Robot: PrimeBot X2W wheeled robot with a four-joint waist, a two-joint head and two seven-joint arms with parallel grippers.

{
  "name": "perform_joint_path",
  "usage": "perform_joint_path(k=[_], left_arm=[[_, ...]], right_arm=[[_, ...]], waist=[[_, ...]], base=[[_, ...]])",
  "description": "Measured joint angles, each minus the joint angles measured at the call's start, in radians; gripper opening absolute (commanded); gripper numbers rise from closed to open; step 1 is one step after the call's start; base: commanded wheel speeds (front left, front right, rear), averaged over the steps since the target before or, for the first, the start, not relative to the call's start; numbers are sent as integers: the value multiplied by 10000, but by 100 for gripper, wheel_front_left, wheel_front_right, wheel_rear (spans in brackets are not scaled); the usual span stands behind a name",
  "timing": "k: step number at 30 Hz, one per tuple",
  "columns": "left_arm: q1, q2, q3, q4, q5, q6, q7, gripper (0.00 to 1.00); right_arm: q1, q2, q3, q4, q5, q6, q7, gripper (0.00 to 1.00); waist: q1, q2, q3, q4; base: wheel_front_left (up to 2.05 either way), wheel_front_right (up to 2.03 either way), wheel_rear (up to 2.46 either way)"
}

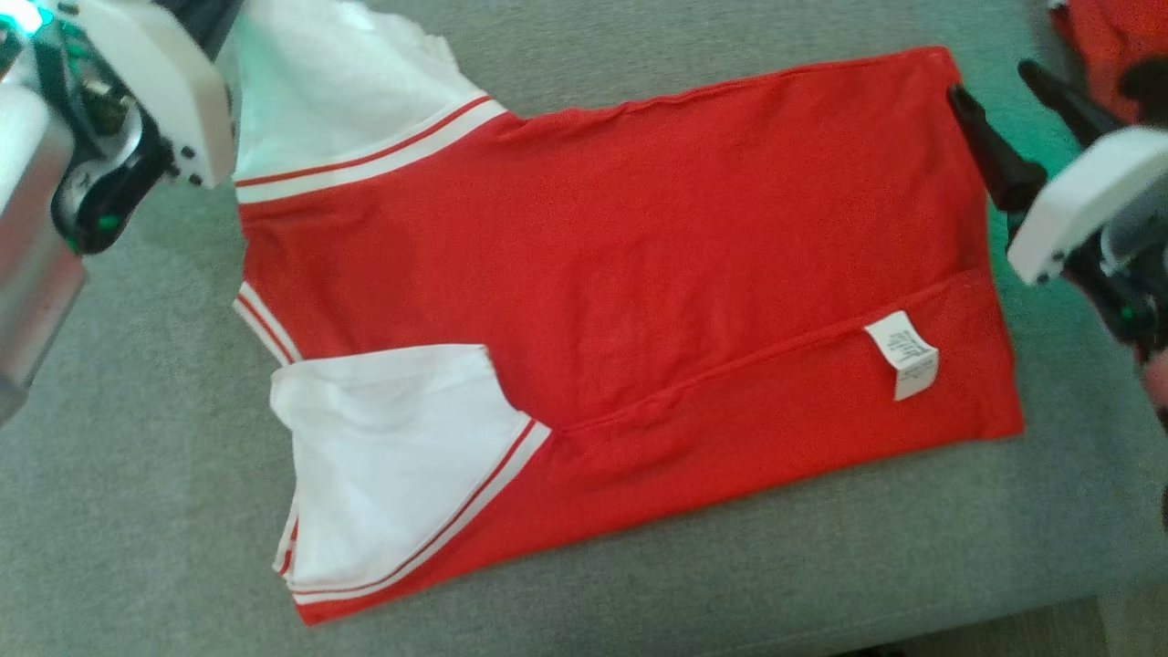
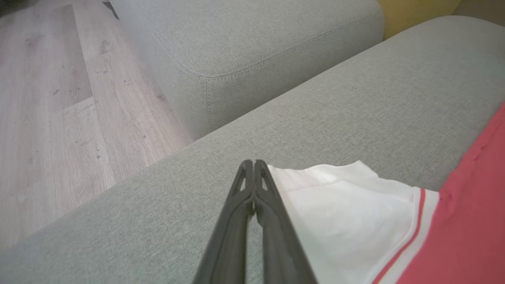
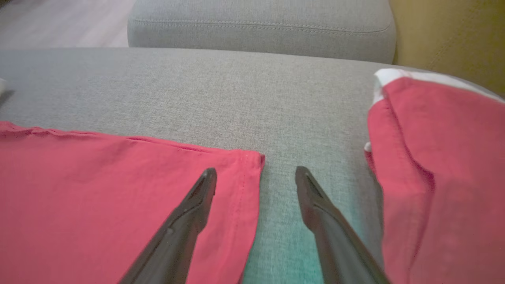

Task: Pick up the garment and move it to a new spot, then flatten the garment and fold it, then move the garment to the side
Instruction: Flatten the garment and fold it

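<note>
– On the grey sofa cushion (image 1: 137,474), from the head camera, what lay there?
– The garment (image 1: 639,255), a red top with white sleeves, lay flat across the middle. A strip along its near side was folded over, and a care label (image 1: 903,354) showed on that strip. The right gripper (image 1: 990,80) stood at the hem's far corner with its fingers spread wide, holding nothing. The left wrist casing (image 1: 151,87) hung beside the upper sleeve (image 1: 338,82). A second red garment (image 1: 1100,36) sat in the top right corner.
– And along the left wrist?
– The left gripper (image 2: 252,161) had its two fingers pressed together, tips right at the corner of the white sleeve. Whether any cloth was nipped between them, I couldn't tell. Beyond it were another cushion (image 2: 244,39) and the wooden floor (image 2: 47,118).
– The right wrist?
– Its fingers were well apart. One was over the red hem corner and the other over bare cushion, neither gripping anything. The second red garment, white along its far edge, lay near on the right, apart from the first.
</note>
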Motion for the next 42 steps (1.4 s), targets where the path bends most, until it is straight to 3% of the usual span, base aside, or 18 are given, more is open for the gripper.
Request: perform_joint_path(k=[7,14,15,18,19,21,23,24,26,27,34,42], left_arm=[[-521,102,-683,-456,-215,0,-192,0],[-868,157,-1246,-520,-523,0,-491,0],[-914,163,-1340,-518,-564,-2,-522,0],[-978,184,-1513,-500,-656,-2,-600,0],[-979,192,-1597,-491,-708,0,-621,0],[-981,201,-1730,-454,-788,0,-635,0],[-1011,207,-1829,-422,-882,0,-723,0],[-1051,215,-1904,-408,-907,0,-732,0],[-1103,224,-1992,-397,-945,0,-798,0],[-1200,238,-2077,-387,-984,0,-911,0],[-1404,303,-2470,-278,-949,-2,-1745,0],[-2010,255,-2529,430,-255,-2,-3756,0]], right_arm=[[-1517,17,1147,1935,-261,0,502,100],[-2638,27,2399,2955,-213,0,401,98],[-2731,27,2564,3035,-155,0,395,93],[-2939,29,3055,3212,12,0,322,58],[-2999,29,3191,3260,94,0,322,53],[-3145,6,3482,3354,236,0,322,53],[-3250,-36,3760,3384,449,0,322,42],[-3301,-52,3893,3390,550,0,322,42],[-3359,-90,4023,3390,621,0,318,5],[-3460,-142,4286,3379,754,0,219,0],[-3711,-291,4928,3595,1091,0,-571,0],[-4224,-284,4571,4103,1760,0,-2345,0]], waist=[[1,0,210,358],[1,0,339,443],[1,0,342,445],[1,0,340,447],[1,0,336,453],[1,0,329,473],[1,0,325,501],[0,0,325,513],[1,0,327,524],[1,0,334,548],[1,0,273,622],[1,0,2,681]], base=[[0,0,0],[0,0,0],[0,0,0],[0,0,0],[0,0,0],[0,0,0],[0,0,0],[0,0,0],[0,0,0],[0,0,0],[0,0,0],[0,0,0]])
